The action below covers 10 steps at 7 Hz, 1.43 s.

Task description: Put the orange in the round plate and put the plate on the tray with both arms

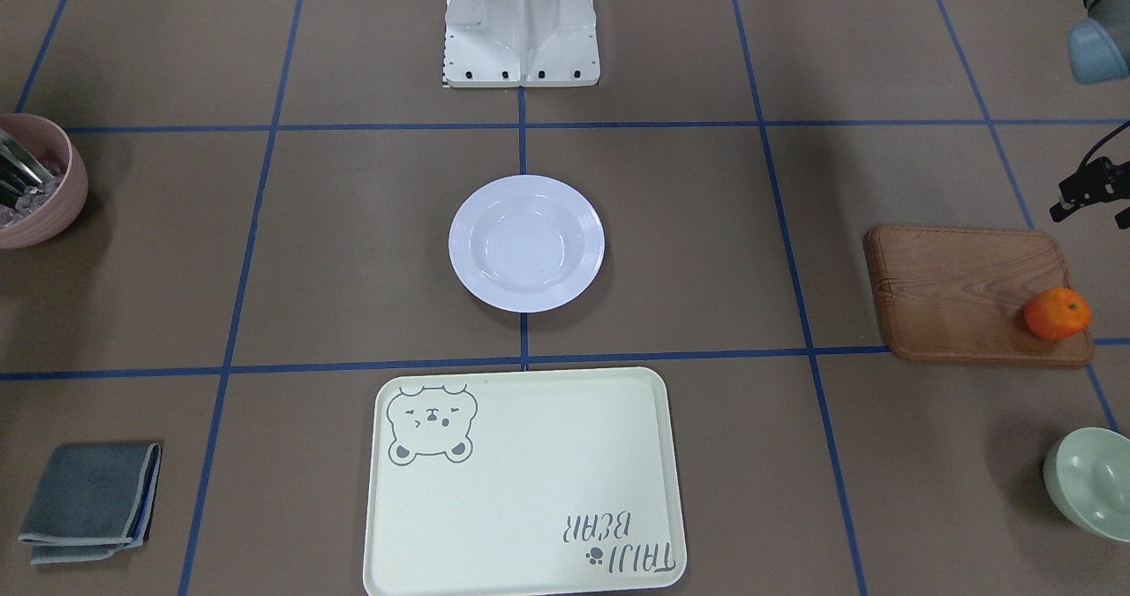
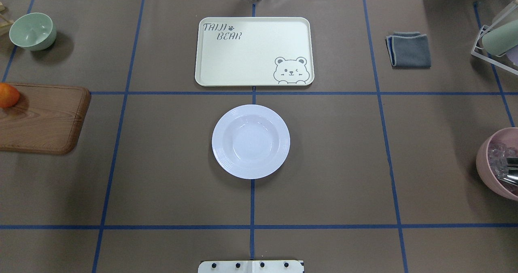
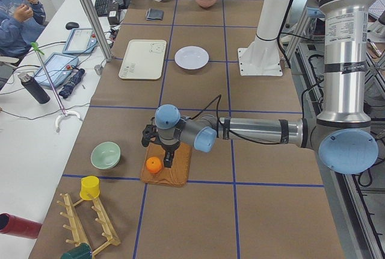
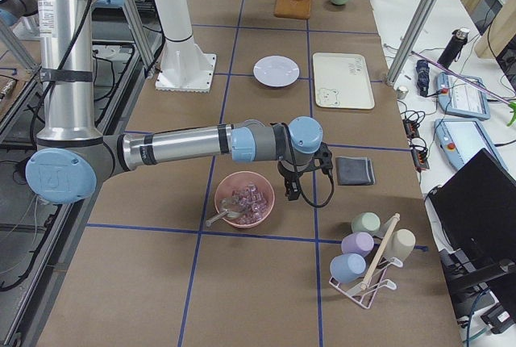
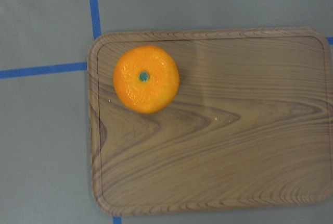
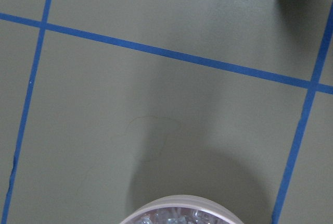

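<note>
The orange [image 1: 1057,313] sits on a corner of a brown wooden board [image 1: 962,291], seen from straight above in the left wrist view [image 5: 146,79]. The white round plate [image 2: 251,141] stands empty at the table's centre. Beyond it lies the cream tray [image 2: 254,50], with nothing on it. My left gripper [image 3: 168,161] hangs over the board just beside the orange; it is open. My right gripper [image 4: 290,192] points down between a pink bowl and a grey cloth, and it is open too. No fingers show in either wrist view.
A pink bowl [image 2: 497,164] holding clear pieces and a utensil stands at the right edge. A pale green bowl [image 2: 32,30] is at the far left, a folded grey cloth [image 2: 408,48] far right, a cup rack [image 4: 367,266] beyond it. The robot's base [image 1: 521,22] is on the near side of the plate.
</note>
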{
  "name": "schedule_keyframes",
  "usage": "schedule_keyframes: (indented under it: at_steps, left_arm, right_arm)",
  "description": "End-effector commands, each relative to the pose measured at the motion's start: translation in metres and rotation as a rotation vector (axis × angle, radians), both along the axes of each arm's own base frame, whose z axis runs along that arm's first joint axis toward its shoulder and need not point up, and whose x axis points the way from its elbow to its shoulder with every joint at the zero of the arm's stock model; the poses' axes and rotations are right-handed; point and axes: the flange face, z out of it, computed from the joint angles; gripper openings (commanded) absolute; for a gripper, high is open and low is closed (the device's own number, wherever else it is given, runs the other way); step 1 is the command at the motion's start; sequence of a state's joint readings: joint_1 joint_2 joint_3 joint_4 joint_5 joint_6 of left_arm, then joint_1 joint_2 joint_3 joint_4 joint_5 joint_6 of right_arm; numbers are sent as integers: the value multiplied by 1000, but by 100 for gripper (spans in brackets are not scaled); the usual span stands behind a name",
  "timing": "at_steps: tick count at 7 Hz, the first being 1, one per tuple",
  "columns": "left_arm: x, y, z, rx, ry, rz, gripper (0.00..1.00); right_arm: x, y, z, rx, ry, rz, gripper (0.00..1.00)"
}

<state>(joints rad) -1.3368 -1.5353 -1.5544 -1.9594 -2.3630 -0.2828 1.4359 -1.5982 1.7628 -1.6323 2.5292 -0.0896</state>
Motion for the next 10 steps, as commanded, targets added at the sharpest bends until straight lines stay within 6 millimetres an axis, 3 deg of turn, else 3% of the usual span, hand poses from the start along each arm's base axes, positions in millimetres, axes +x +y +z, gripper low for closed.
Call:
schedule_keyframes:
  at_steps: [1,2,4,5,7,10]
  left_arm:
    - [10,-41,16,-8,-13,-7,98]
    - [15,-64,14,3,-39,-16,98]
    - [64,-78,10,-12,-130,-26,98]
    - [73,-76,18,-8,-155,-18,98]
    - [75,-73,43,-2,-154,-16,98]
    - [81,-71,48,-15,-151,-20,98]
  right_arm:
    - [-11,0,-5,28,-23,-18,100]
    - [-13,0,-5,29,-22,-24,100]
    - [-19,1,-5,30,-21,-35,100]
    - [-19,1,-6,31,-21,-37,100]
    - [-19,1,-6,30,-21,-36,100]
    - [-20,2,-4,27,-21,-37,100]
